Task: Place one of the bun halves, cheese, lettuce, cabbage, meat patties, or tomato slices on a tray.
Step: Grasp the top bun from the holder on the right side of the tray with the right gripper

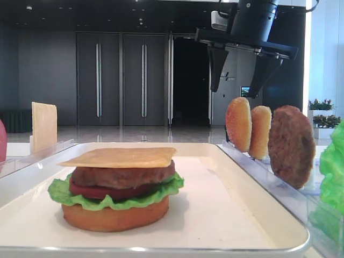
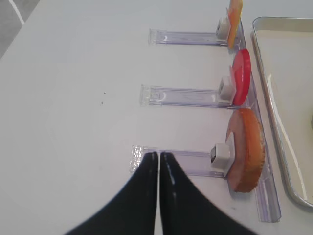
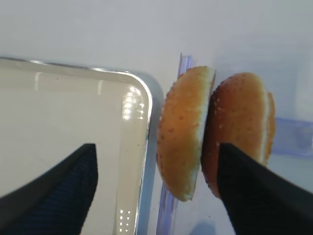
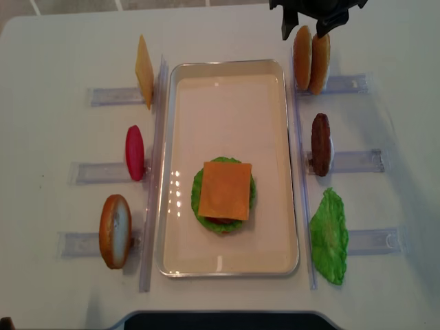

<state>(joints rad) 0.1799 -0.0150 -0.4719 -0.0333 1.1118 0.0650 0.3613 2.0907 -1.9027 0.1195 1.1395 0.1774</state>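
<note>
My right gripper (image 4: 303, 33) hangs open above two speckled bun halves (image 4: 311, 58) that stand on edge in the far right rack. In the right wrist view the left bun half (image 3: 183, 132) lies between the fingertips and the right bun half (image 3: 239, 115) is partly behind one finger (image 3: 244, 191). On the white tray (image 4: 227, 63) sits a stack of bun, lettuce (image 1: 113, 201), tomato, patty (image 1: 123, 176) and cheese (image 4: 225, 189) on top. My left gripper (image 2: 159, 154) is shut on nothing, over the table beside the near left rack's bun half (image 2: 247, 147).
Clear racks flank the tray. On the left stand a cheese slice (image 4: 144, 71), a tomato slice (image 4: 135, 152) and a bun half (image 4: 115, 230). On the right are a meat patty (image 4: 320, 143) and a lettuce leaf (image 4: 330, 235).
</note>
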